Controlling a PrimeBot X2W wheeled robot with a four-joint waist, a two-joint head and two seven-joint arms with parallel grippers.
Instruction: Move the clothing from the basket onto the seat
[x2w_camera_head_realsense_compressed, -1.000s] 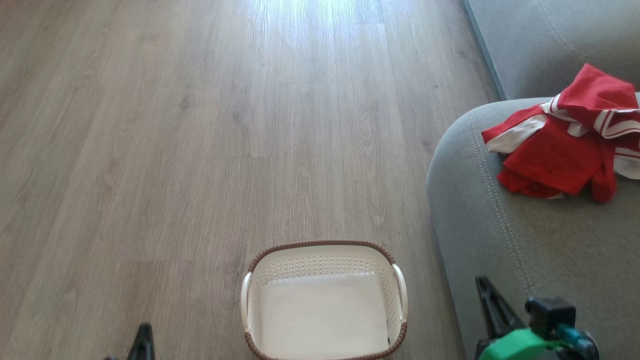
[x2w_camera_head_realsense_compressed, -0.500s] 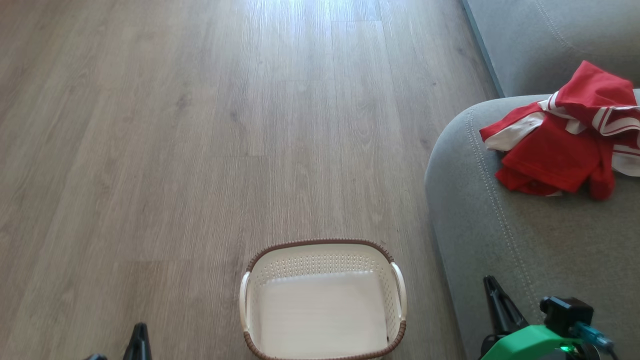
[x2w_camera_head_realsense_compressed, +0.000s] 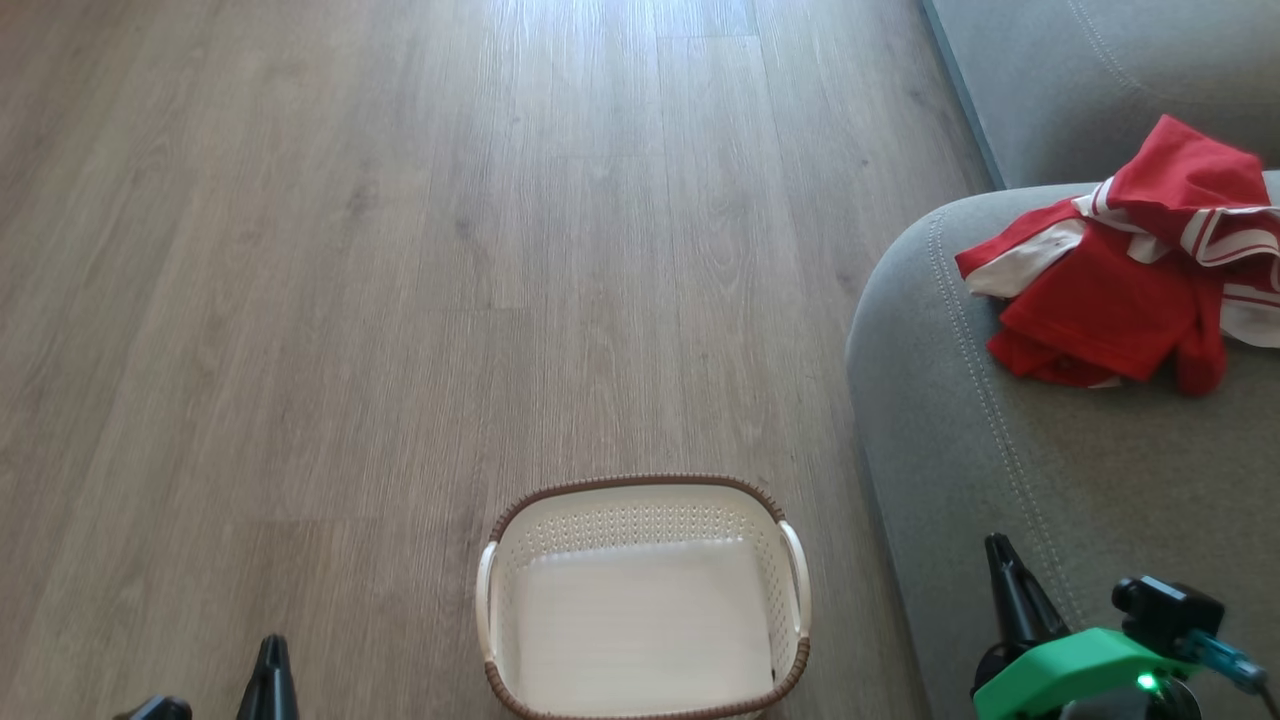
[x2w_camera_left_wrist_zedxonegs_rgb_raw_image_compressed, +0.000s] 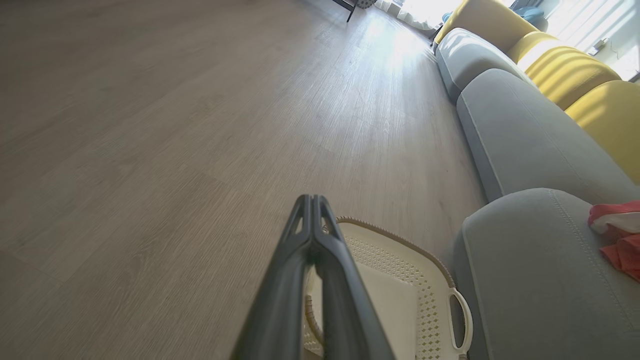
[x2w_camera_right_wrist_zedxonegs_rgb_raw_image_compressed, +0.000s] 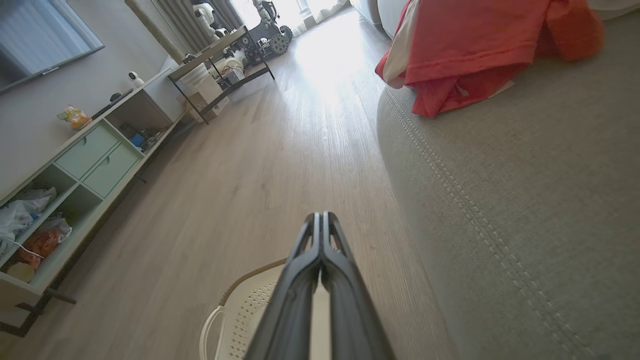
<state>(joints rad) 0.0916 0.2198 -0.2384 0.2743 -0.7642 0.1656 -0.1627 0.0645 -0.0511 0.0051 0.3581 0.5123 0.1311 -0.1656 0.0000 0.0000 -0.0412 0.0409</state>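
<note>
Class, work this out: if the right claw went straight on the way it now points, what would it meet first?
Probably the wooden floor, close beside the seat; depth is unclear.

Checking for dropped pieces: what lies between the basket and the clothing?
Only a strip of floor and bare seat, as the head view shows.

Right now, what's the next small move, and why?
Probably just back off and stop: the cream perforated plastic basket is empty, the red white-striped garments lie on the grey upholstered seat cushion, and the left gripper and right gripper are shut, holding nothing.
</note>
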